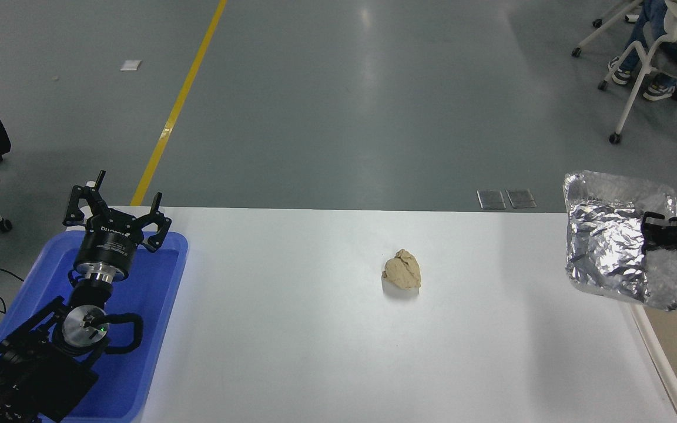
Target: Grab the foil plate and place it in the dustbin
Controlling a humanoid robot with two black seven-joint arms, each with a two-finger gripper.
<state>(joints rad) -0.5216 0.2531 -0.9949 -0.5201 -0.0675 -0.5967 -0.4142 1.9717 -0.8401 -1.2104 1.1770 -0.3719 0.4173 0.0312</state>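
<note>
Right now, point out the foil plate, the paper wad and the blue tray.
foil plate (606, 244), head view, wrinkled centre.
paper wad (401, 270), head view, its middle.
blue tray (156, 305), head view, bare floor.

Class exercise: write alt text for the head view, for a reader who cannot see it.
The right gripper holds a crumpled foil plate in the air beside the beige dustbin. A tan paper wad lies mid-table; the left gripper is parked over a blue tray.

White rectangular table (315, 352) with rounded corners, smooth top. Crumpled tan paper wad (401, 269) lies near its middle, slightly toward the far edge. Blue plastic rectangular tray (159, 329) rests on the table's left end, well apart from the wad.
</note>
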